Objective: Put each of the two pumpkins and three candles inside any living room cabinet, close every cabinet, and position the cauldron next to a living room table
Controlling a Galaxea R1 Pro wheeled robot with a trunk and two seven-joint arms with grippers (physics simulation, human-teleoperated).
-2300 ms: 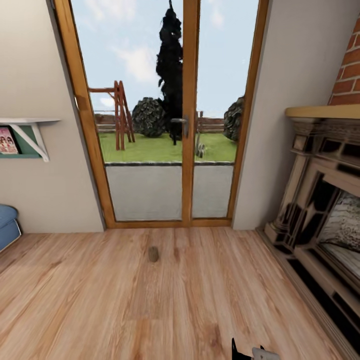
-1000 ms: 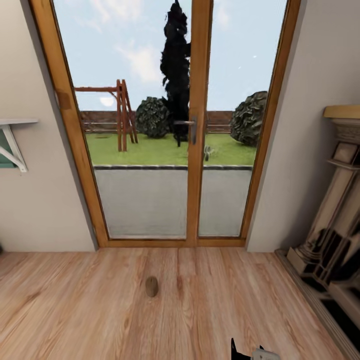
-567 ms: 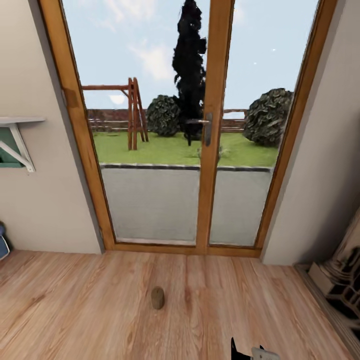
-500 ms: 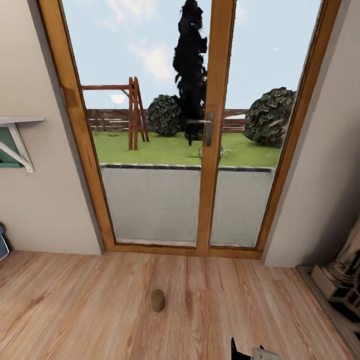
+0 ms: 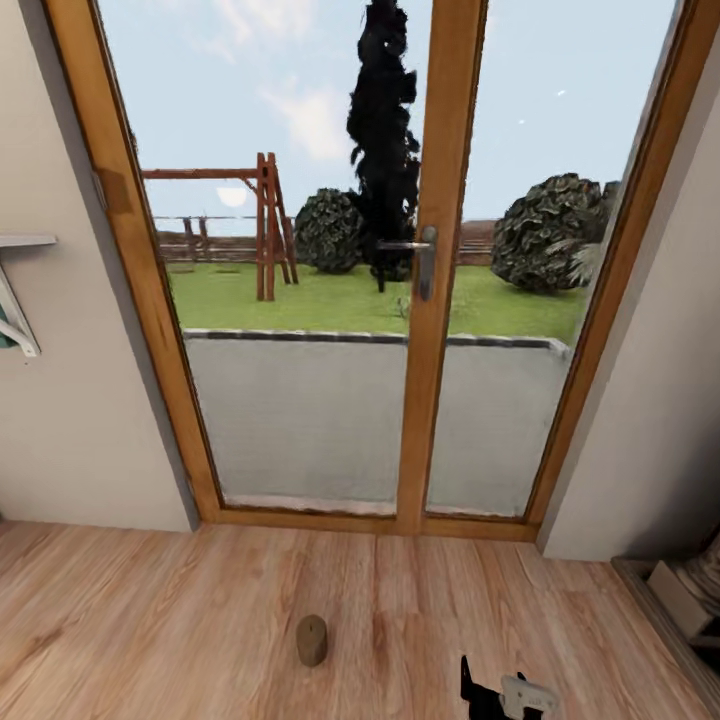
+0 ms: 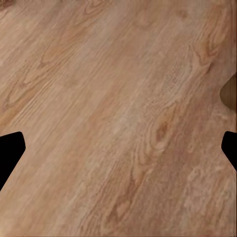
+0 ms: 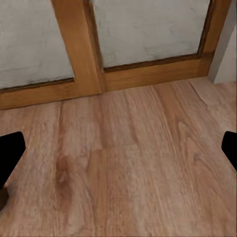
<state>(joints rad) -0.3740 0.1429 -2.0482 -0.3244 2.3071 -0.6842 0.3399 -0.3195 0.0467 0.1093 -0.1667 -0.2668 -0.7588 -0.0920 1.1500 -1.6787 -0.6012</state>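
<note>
One stubby tan candle [image 5: 311, 640] stands on the wooden floor [image 5: 150, 620] a short way in front of the glass door. A brown rounded edge [image 6: 230, 94] at the rim of the left wrist view may be that candle. My left gripper [image 6: 118, 150] is open over bare floorboards, its dark fingertips [image 6: 10, 150] far apart. My right gripper [image 7: 118, 150] is open too, facing the floor and the door's bottom rail. Part of my right arm [image 5: 500, 695] shows to the right of the candle. The pumpkins and the cabinet are out of view.
A wooden-framed double glass door [image 5: 440, 300] with a metal handle [image 5: 425, 255] stands straight ahead, a garden beyond it. Beige walls flank it. A white shelf bracket [image 5: 15, 320] is on the left wall and the fireplace base [image 5: 690, 600] is at the far right.
The camera has moved closer to the door and turned. The door looks larger, the fireplace has slid off to the right, and the candle sits lower in the picture.
</note>
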